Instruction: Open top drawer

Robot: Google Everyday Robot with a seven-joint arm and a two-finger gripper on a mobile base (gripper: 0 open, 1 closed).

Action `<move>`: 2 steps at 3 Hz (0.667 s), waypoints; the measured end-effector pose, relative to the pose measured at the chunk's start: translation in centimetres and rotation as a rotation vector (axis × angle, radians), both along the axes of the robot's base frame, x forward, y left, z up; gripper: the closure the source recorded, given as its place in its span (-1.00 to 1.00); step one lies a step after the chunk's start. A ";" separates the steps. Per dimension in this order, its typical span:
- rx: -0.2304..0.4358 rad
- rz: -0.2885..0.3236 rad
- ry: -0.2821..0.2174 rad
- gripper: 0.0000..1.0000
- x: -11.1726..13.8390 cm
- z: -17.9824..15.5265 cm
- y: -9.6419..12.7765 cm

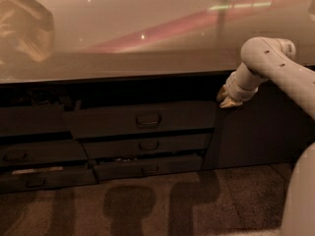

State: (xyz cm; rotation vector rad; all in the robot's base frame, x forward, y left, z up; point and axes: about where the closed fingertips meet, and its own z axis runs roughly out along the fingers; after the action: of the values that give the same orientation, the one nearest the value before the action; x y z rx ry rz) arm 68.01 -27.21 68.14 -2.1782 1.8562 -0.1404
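Fingers (229, 100), pale, sit at upper-right corner of flat dark-grey top drawer (108, 124).

Arm (275, 63) bent, R side, gripper (229, 100) mid-height, prob. angled down-left
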 end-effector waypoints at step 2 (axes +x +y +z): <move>0.001 0.005 -0.004 1.00 -1.0 0.0 -0.2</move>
State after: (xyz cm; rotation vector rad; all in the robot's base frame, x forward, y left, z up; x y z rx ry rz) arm 67.06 -27.36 68.17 -2.1803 1.8486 -0.1426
